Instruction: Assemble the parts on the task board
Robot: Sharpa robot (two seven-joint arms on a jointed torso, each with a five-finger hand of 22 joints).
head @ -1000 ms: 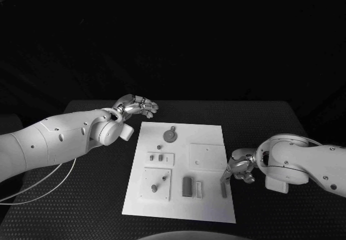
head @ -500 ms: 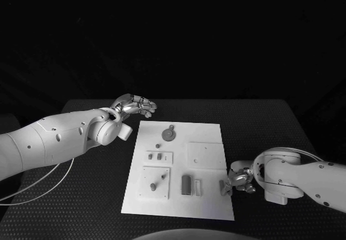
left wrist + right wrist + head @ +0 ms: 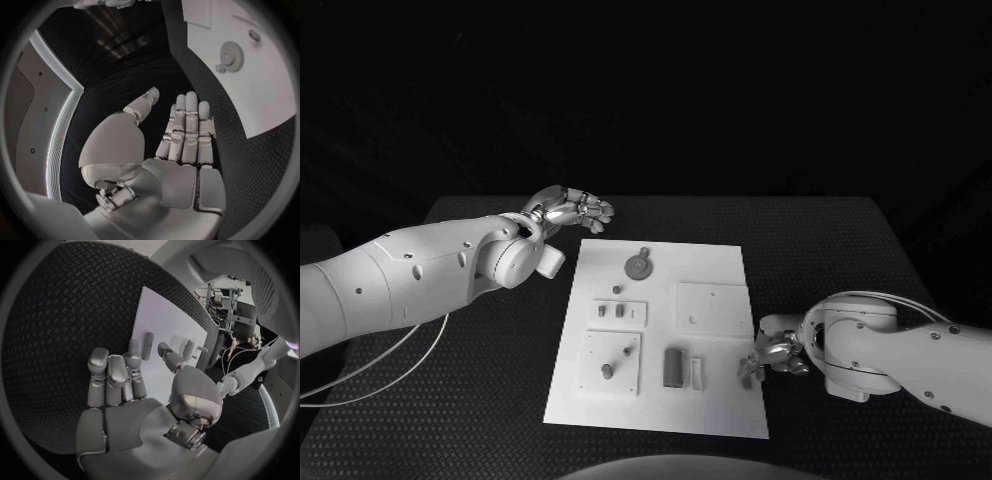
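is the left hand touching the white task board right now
Apart. In the left wrist view, the left hand hangs open over black table, dark mat showing between its fingertips and the task board.

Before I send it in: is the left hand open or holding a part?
Open: the left hand has straight fingers with nothing between them.

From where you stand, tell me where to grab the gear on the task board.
Take the gear by its toothed rim, coming straight down from above. It lies flat near the far edge of the task board, so its sides offer little to pinch; opposing fingertips across the round edge look best. The open left hand hovers closest, just beyond that corner.
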